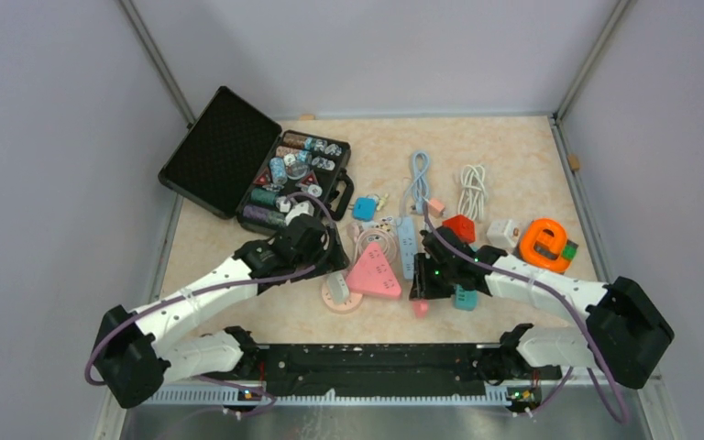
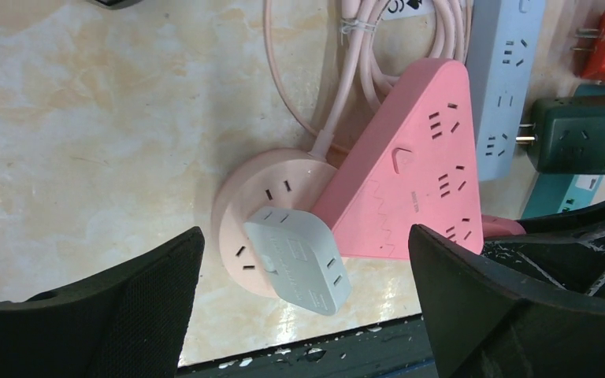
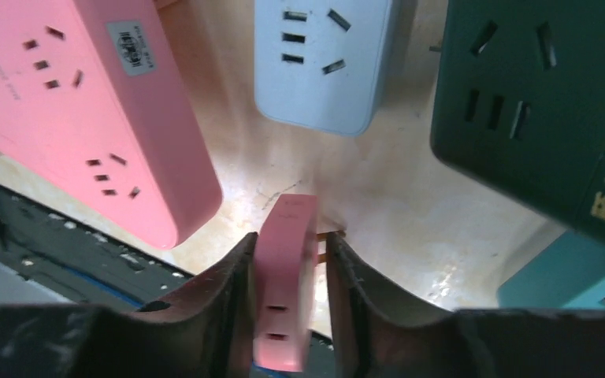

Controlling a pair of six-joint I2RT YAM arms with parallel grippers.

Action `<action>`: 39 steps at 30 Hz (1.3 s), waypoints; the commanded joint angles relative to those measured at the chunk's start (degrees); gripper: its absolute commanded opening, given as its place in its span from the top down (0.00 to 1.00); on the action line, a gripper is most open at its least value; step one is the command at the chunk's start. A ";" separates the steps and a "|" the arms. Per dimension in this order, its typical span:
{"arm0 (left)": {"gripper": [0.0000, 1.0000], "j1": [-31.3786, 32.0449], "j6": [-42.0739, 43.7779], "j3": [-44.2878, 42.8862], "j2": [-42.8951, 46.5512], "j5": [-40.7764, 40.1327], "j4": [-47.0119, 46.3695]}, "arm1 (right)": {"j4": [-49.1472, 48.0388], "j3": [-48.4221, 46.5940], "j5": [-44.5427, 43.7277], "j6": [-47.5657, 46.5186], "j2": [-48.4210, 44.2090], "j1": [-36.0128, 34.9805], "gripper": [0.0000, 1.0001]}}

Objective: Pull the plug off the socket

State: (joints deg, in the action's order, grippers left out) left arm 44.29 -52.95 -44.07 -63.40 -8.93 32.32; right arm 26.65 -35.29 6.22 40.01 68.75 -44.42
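Arms reach in from both near corners toward the middle of the table (image 2: 87,118). The left arm (image 1: 211,284) stretches forward and to the right, and the left gripper (image 2: 306,244) hangs with its two black fingers (image 2: 157,283) spread wide and nothing between them. Right under it sits the round pink socket (image 2: 283,177), with the grey plug (image 2: 299,260) stuck in its top. The right arm (image 1: 550,289) lies low and points left. The right gripper (image 3: 291,248) is opening around a small pink plug (image 3: 285,228), whose metal pins poke out on one side. I cannot tell if that plug touches the table. Left of the round socket the table is bare, so there is room there. On its right the pink triangle strip (image 2: 417,173) pushes against it. The black rail (image 1: 376,362) at the near edge is just beside the socket. A blue strip (image 2: 504,71) and a dark green block (image 2: 583,134) crowd close around the right gripper.
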 commanded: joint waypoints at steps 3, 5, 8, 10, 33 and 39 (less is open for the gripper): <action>0.01 -0.60 -0.04 -0.26 2.38 -4.73 2.34 | 0.84 -1.49 -6.72 -0.27 1.32 0.57 0.53; 0.01 -0.82 -0.21 -0.15 2.56 -5.46 2.88 | 1.66 -2.12 -8.63 -0.36 0.90 0.57 0.48; 0.01 -1.19 -0.76 0.06 2.90 -6.69 3.83 | 2.58 -3.38 -9.62 -0.51 -0.23 0.56 0.47; 0.01 -1.38 -1.31 0.19 3.13 -7.69 4.57 | 2.53 -4.12 -9.57 -0.58 -1.55 0.57 0.47; 0.06 -1.97 0.73 2.87 8.11 -4.17 3.68 | -17.35 -12.91 2.18 0.30 4.12 -7.04 0.48; 0.01 -2.01 -1.17 0.43 2.66 1.74 1.85 | -17.68 -16.47 -0.41 2.19 11.39 -9.79 0.60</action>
State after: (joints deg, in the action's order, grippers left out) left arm 42.41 -53.41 -40.34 -56.99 -11.92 36.93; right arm 11.49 -47.79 8.10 40.66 77.41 -52.60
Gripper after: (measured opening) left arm 0.977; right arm 0.420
